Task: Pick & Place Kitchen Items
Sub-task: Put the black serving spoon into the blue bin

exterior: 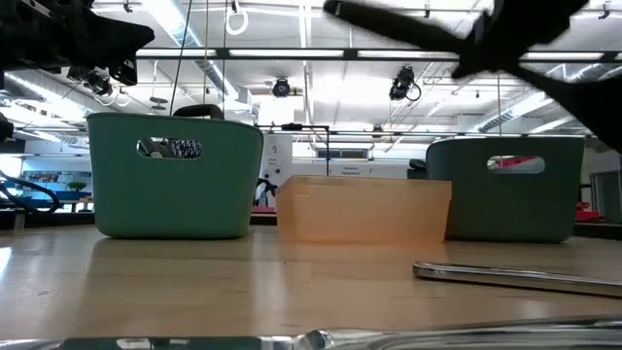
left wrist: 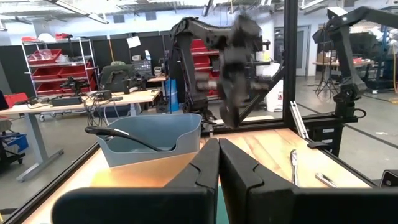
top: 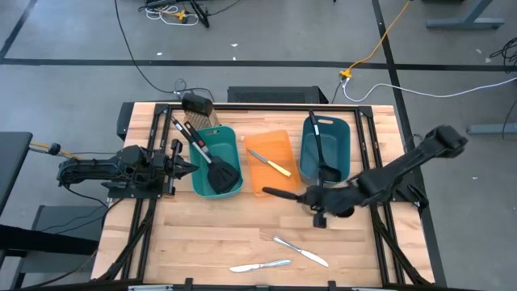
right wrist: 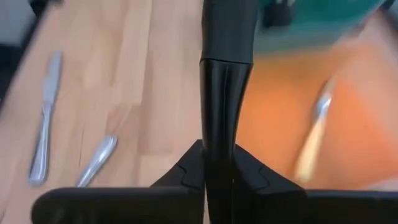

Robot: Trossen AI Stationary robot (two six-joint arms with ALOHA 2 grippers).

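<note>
**Right claw gripping a black ladle over the tabletop**

At the left of the high view, the left claw (top: 192, 168) is waiting with its fingers pressed together, just beside the teal bin (top: 218, 137). Two black slotted spatulas (top: 212, 166) are leaning in that bin, handles sticking out toward the upper left. In the middle, the orange bin (top: 258, 182) is holding the yellow-handled knife (top: 271, 163). Low in the frame, two silver table knives (top: 279, 255) are lying on the bare tabletop (top: 202, 242), near each other. Right of centre, the right claw (top: 317, 195) is clamping a black long-handled ladle (top: 283, 194), which is sticking out leftward over the orange bin's lower right corner. At the right, the darker blue-green bin (top: 346, 149) is containing another black ladle (top: 321, 149).
</note>
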